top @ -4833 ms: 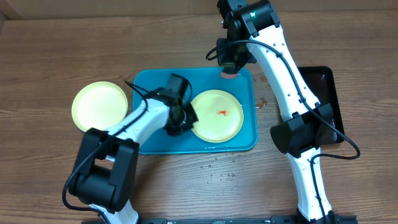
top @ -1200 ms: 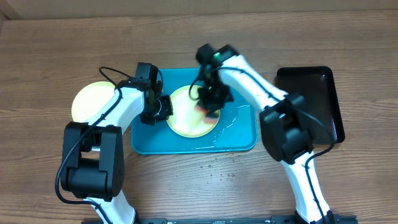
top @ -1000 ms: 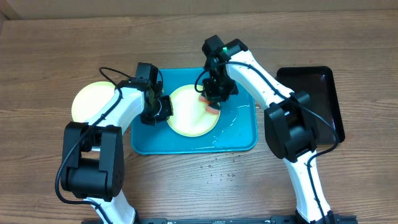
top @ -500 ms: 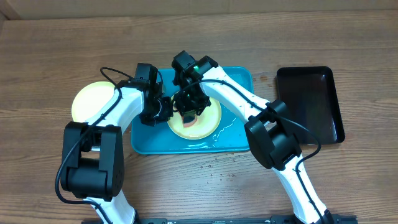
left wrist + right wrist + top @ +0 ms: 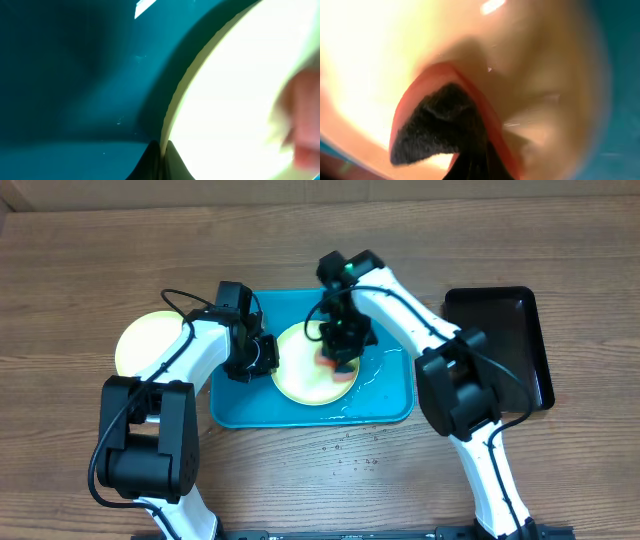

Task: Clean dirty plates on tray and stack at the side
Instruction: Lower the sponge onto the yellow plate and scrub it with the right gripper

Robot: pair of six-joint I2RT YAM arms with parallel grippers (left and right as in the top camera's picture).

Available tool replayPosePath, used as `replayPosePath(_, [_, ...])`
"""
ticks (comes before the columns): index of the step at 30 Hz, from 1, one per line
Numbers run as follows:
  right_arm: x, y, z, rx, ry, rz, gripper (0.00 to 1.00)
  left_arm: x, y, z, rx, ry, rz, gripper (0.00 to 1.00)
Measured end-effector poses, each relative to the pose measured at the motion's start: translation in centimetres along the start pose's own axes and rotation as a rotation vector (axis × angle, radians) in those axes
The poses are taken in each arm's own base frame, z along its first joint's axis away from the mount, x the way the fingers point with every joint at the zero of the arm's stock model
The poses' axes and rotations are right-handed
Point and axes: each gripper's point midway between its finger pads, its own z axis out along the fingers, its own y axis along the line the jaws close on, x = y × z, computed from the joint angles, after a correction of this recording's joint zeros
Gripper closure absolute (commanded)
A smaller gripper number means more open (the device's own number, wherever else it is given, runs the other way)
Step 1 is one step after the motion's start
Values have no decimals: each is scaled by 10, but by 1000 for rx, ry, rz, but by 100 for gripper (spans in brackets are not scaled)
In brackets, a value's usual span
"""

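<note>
A pale yellow-green plate (image 5: 300,375) lies in the teal tray (image 5: 385,395). My left gripper (image 5: 262,360) is shut on the plate's left rim; in the left wrist view the fingers (image 5: 162,152) pinch the rim of the plate (image 5: 235,90) over the tray floor (image 5: 75,75). My right gripper (image 5: 338,358) is shut on a red sponge (image 5: 340,370) and presses it onto the plate's right part. The right wrist view shows the sponge (image 5: 440,125) with its red side against the wet plate (image 5: 370,45) and its dark scrub side toward the gripper. A second yellow-green plate (image 5: 150,345) lies on the table to the left. No white plate shows.
A narrow black tray (image 5: 500,345) stands on the table at the right. Water streaks (image 5: 375,365) lie on the teal tray beside the plate. Small droplets (image 5: 350,448) dot the wood in front of the tray.
My right gripper swept the sponge left across the plate and then back to the right. My left gripper kept its hold on the plate's rim.
</note>
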Motion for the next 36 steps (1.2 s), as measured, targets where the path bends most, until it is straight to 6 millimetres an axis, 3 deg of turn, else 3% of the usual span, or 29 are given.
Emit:
replayPosePath(5, [-15,-16,-3,68,-63,11,96,0,0,0,1,1,7,96])
replayPosePath(10, [-36,-12,-4,100,-158,-22,96,-1,1,0,-1,-1,5,96])
replayPosePath(13, [-49,-2,-5,90,-213,-52,96,-2,3,-1,-1,-3,-1,96])
replayPosePath(19, [-58,39,-2,4,-271,-149,96,-2,6,-2,-9,-6,-6,96])
replayPosePath(24, [-39,78,7,-64,-223,-217,96,-2,7,-2,-13,-4,-1,96])
replayPosePath(28, [-14,94,14,-101,-136,-235,96,-2,7,-1,-12,-3,6,96])
replayPosePath(31, [0,93,16,-106,-77,-224,96,-1,6,-1,-9,-2,8,96])
replayPosePath(36, [17,73,16,-62,4,-190,96,-2,6,-1,-8,-2,8,96])
